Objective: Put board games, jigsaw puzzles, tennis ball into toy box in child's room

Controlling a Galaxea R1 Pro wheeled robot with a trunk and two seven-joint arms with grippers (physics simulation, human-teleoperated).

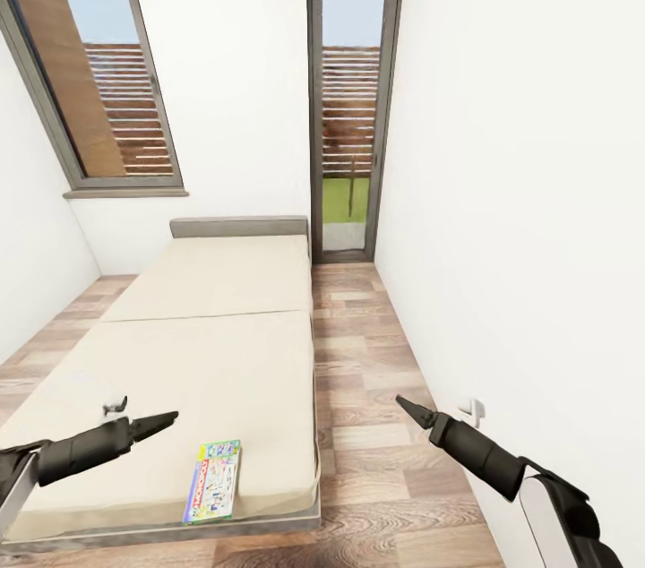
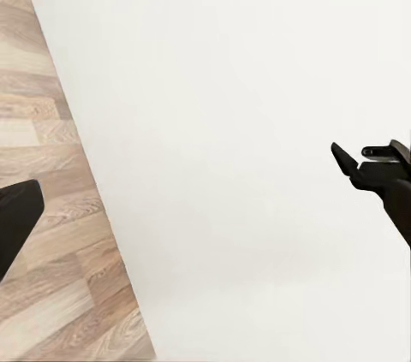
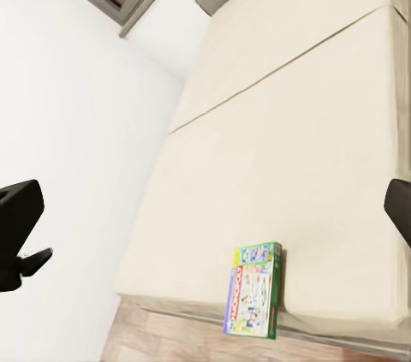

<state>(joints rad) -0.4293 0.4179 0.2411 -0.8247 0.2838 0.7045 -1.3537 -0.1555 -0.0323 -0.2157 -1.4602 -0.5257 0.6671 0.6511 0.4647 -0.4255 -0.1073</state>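
Left gripper (image 1: 166, 418): dark, tapering to a point in the head view, held above the near part of the bed, touching nothing and carrying nothing; whether its fingers are parted or together cannot be told. Right gripper (image 1: 405, 408): dark, likewise narrowing to a tip, held over the wood-plank floor (image 1: 358, 371) between the bed and the white wall (image 1: 520, 192), empty and clear of everything; how far it is open cannot be told either. Bed (image 1: 215, 344): low and wide, two plain cream mattress pads laid end to end with a seam across the middle, grey headboard (image 1: 238, 227) at the far end. Board game (image 1: 213, 480): one flat rectangular box, pale green with colourful print, lying flat on the near pad close to the bed's near edge and toward its right corner; it sits between the two grippers and apart from both. The same box appears in the right wrist view (image 3: 254, 290), at the mattress edge. Window (image 1: 98, 75): large, grey-framed, on the far wall up and to the left of the headboard. Glazed door (image 1: 351, 93): tall and narrow, right of the headboard, with slatted fencing and grass outside. Small white fitting (image 1: 473, 410): part of the robot's right arm, at the gripper.
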